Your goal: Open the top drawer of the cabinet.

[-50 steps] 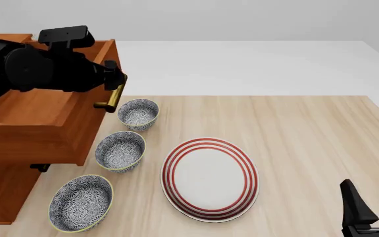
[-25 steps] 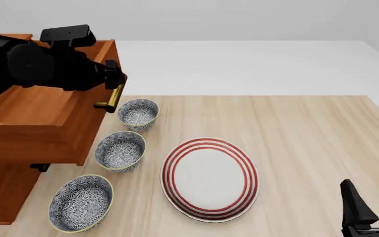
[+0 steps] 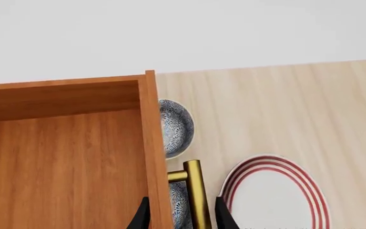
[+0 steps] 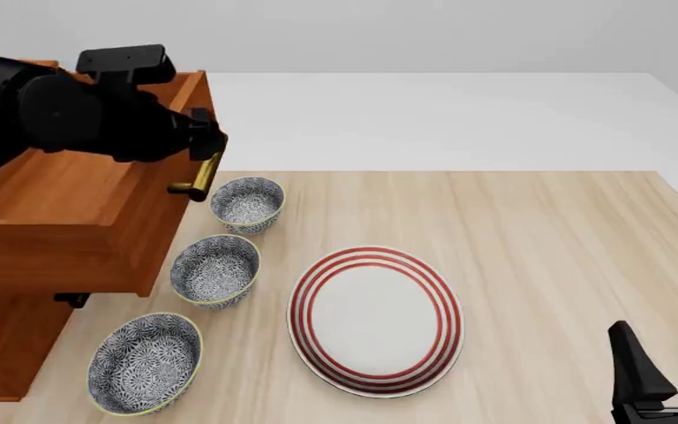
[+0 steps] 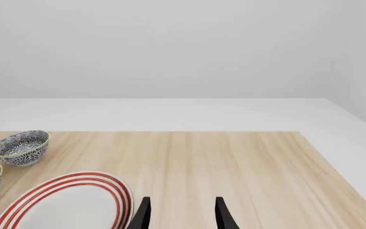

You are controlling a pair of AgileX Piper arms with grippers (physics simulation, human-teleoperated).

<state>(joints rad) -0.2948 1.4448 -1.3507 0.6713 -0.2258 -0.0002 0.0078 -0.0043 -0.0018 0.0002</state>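
Note:
The top drawer (image 4: 68,203) stands pulled out of the reddish-brown cabinet (image 4: 3,344) at the left, its plain wood interior (image 3: 62,162) showing. Its brass bar handle (image 4: 206,172) sticks out at the front right corner. My left gripper (image 4: 207,141) sits at the upper end of that handle. In the left wrist view the left gripper (image 3: 183,220) is open, and its two fingers straddle the handle (image 3: 194,191) and the drawer's front panel without pinching. My right gripper (image 4: 663,340) is open and holds nothing, low at the near right of the table.
Three patterned bowls (image 4: 247,203) (image 4: 215,269) (image 4: 145,362) line up on the table just right of the cabinet, partly under the drawer. A red-striped white plate (image 4: 374,254) lies mid-table. The right gripper (image 5: 181,214) faces the plate's (image 5: 62,179) edge.
The left arm's body has shifted slightly up and to the right. The drawer, handle and right gripper have not moved.

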